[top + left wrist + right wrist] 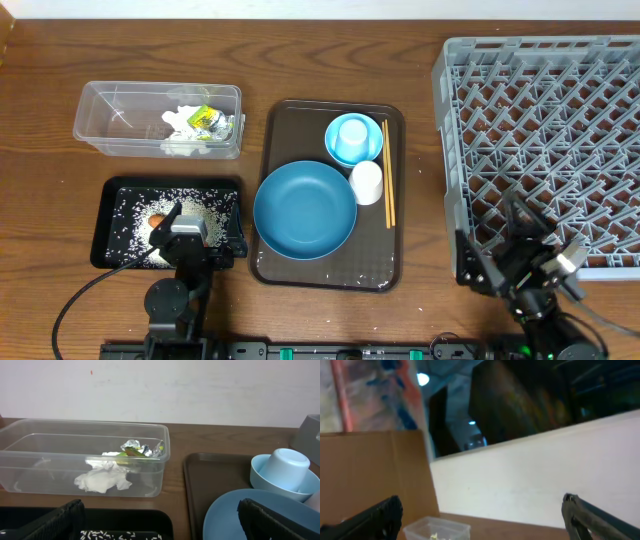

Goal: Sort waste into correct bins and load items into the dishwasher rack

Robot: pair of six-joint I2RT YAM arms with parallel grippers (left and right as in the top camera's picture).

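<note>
Above the black tray (101, 226) the left pincer (160, 521) gapes wide and empty — the right pincer (481, 516) likewise, over the rack (540, 110).

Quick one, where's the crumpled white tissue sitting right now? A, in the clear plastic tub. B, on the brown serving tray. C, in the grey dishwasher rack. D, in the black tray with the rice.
A: the crumpled white tissue lies inside the clear plastic tub, next to the yellow-green wrapper.
</note>
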